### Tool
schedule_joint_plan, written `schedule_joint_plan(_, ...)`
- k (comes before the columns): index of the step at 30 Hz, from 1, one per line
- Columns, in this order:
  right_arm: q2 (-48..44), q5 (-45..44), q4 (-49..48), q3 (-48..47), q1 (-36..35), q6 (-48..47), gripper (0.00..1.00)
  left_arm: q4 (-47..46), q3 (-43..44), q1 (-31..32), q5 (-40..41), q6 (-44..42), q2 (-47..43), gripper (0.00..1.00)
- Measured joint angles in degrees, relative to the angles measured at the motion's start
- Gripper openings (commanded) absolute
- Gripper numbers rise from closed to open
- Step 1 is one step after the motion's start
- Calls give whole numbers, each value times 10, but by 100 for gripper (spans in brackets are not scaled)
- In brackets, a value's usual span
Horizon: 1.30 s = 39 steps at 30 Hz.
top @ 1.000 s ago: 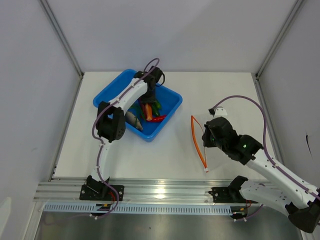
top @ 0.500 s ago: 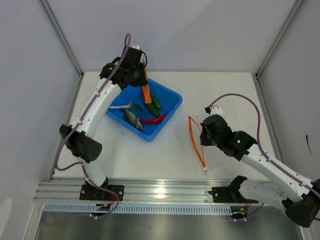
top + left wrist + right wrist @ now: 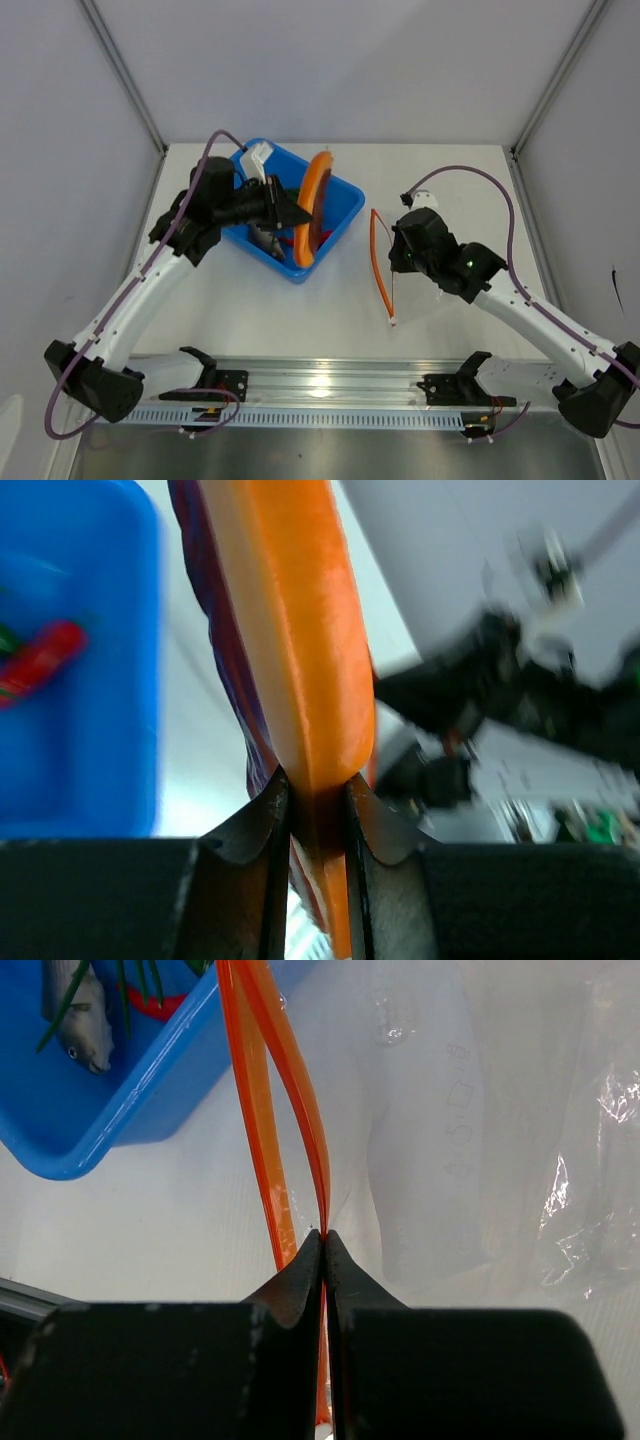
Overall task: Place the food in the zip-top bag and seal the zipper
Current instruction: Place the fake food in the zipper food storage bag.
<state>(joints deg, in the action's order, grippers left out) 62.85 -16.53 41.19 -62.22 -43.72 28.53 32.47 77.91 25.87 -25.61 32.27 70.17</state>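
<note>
White tabletop carried everything, with two arms bolted at its near edge. One blue plastic tray sat on the left half. One zip-top bag, clear and crinkled, hung from the right gripper over the right half, well apart from the tray.

The left gripper had its jaws narrowed onto the lower end of the one large oval slice, orange on one side and purple-red on the other. From above, the slice stood on edge in that gripper, lifted over the tray's right side, not in the bag.

The right gripper was fully pinched on the zipper. Two orange-red bands ran out from between its fingers and spread apart, so the bag's mouth was parted there. From above, the zipper hung as two thin strands bowed apart beside that gripper.

Inside the tray lay one grey piece, one red chili and some thin green stalks whose number I could not tell.
</note>
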Motion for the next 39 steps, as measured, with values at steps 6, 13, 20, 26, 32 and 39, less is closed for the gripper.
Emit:
schedule_joint_plan(6, 4, 5, -9, -3, 3, -14, 0, -97, -183, 4, -181, 42, -119, 1)
schedule_joint_plan(13, 4, 6, -16, -3, 3, -29, 0, -147, -247, 13, -279, 86, -203, 1)
schedule_joint_plan(20, -9, 5, -33, -3, 3, -45, 0, -181, -311, 37, -308, 166, -180, 1)
schedule_joint_plan(26, -24, 5, -42, -3, 3, -60, 0, -177, -321, 38, -316, 208, -126, 1)
schedule_joint_plan(32, -28, 6, -49, 0, 2, -67, 0, -211, -322, 48, -324, 247, -121, 1)
schedule_joint_plan(39, -30, 5, -54, 16, -5, -68, 0, -234, -322, 61, -336, 274, -121, 1)
